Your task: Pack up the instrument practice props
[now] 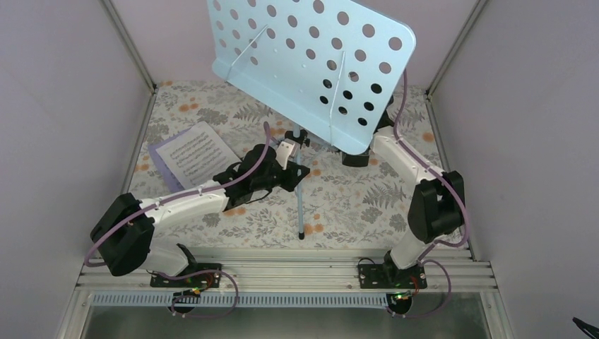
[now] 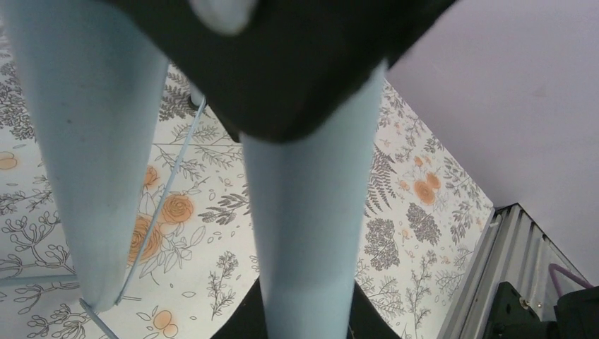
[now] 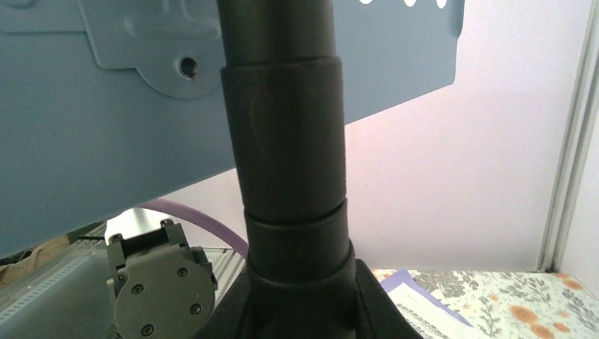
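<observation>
The light blue perforated music stand [image 1: 304,60] stands tilted at the back of the floral table. My left gripper [image 1: 292,169] is shut on one of its light blue tubes [image 2: 304,240] just below the black hub [image 2: 282,70], and a second blue leg [image 2: 92,141] passes to the left. My right gripper [image 1: 355,157] reaches under the desk and is shut on the stand's black collar [image 3: 293,176]. The sheet-music pages [image 1: 194,152], white on lavender, lie flat at the left and also show as sheet-music pages [image 3: 417,300] in the right wrist view. The metronome is out of view.
A thin stand leg [image 1: 299,208] runs down toward the front of the table. Grey walls close in on both sides, and a metal rail [image 1: 282,272] carries the arm bases at the near edge. The other arm's wrist [image 3: 159,282] sits close to my right gripper.
</observation>
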